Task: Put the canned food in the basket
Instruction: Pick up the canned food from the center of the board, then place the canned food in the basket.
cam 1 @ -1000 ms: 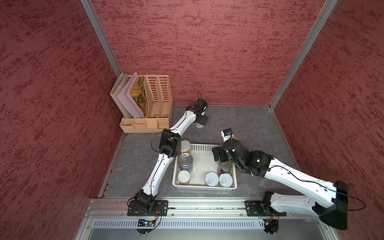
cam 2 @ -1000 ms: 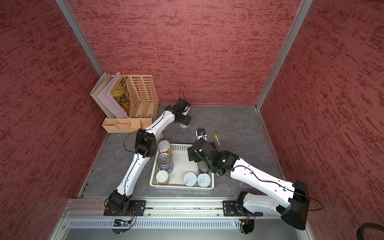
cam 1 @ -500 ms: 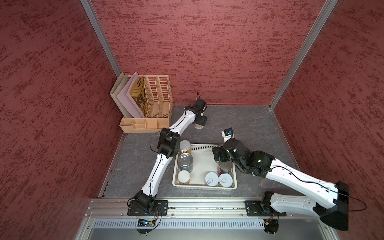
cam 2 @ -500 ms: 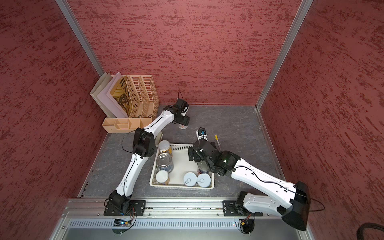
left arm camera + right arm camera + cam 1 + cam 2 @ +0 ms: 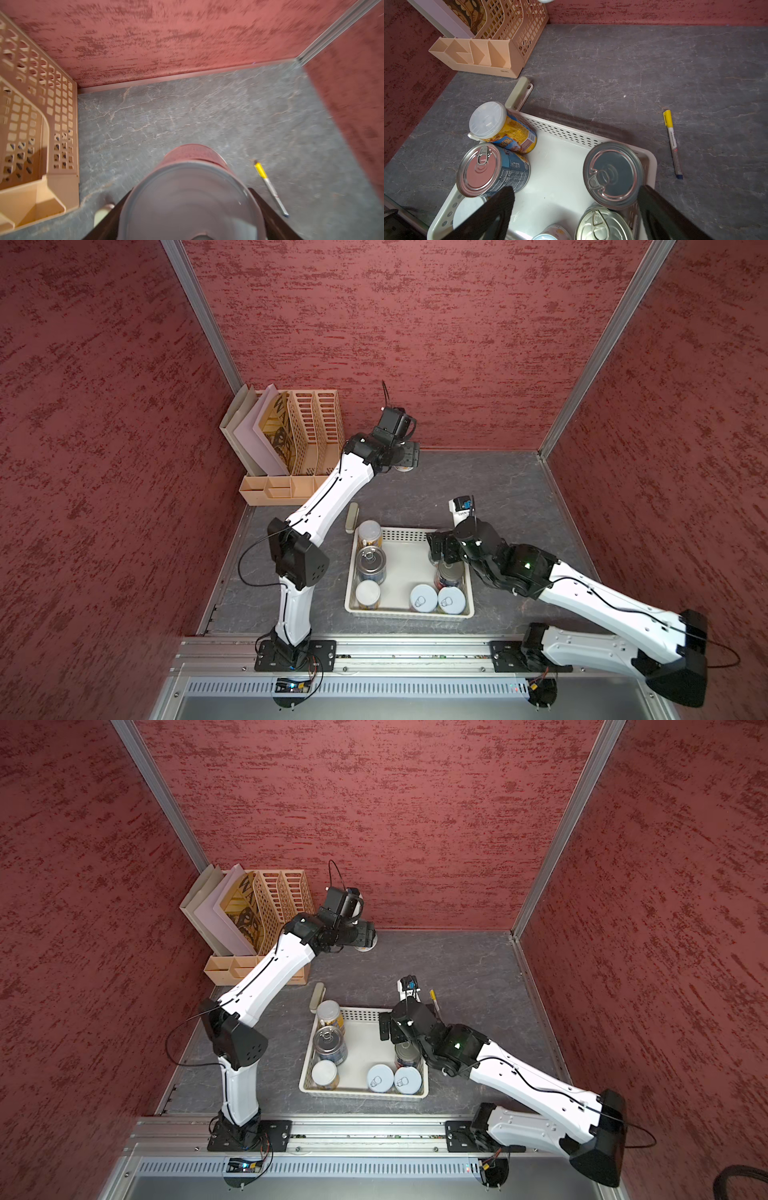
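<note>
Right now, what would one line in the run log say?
left gripper: shut on can, away from basket | right gripper: open, above basket | basket: other cans inside

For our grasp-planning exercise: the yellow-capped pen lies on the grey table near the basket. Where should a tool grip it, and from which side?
Grip the pen mid-barrel, coming straight down from above, closing across its thin width. It lies flat on the table with bare surface on both long sides.
</note>
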Controlling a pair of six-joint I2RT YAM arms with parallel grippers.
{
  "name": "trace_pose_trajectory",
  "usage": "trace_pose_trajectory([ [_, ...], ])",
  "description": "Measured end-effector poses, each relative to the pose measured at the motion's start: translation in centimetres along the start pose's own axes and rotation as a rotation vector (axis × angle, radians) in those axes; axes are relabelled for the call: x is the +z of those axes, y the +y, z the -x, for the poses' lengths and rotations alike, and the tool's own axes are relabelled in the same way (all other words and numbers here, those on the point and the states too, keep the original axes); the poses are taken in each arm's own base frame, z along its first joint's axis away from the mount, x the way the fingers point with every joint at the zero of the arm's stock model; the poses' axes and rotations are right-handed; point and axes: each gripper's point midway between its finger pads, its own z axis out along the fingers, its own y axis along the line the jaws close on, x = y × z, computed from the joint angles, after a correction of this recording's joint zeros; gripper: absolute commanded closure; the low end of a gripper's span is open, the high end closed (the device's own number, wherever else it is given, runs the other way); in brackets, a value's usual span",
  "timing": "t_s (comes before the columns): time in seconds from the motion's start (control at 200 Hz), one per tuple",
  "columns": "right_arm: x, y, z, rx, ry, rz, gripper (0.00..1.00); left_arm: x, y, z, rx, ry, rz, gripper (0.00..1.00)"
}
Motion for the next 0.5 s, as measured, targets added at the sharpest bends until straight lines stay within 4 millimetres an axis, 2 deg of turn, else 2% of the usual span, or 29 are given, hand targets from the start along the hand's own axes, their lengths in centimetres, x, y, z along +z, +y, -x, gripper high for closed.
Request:
trace_pose_trajectory([
  [0.095,-0.8,-0.6,0.2,0.019,-0.030,-0.002,0.02,-2.8,-1.2,-1.7,-0.025,0.010,-0.005,0.78],
  [0.271,-2.3,-2.1,1.0,0.067,-0.102,-0.024,0.02,-5.9,-4.6,-5.6,0.001,0.041,-0.008,0.78],
  [0.396,-3.3,-3.4,1.4,0.112,-0.151,-0.042,0.02,-7.6,-7.1,-9.6,0.055,0.074,-0.019,0.77],
  [0.501,-4.0,-4.7,1.5,0.148,-0.189,-0.067,0.02,-8.4,-7.7,-13.5,0.090,0.124,-0.021,0.78],
])
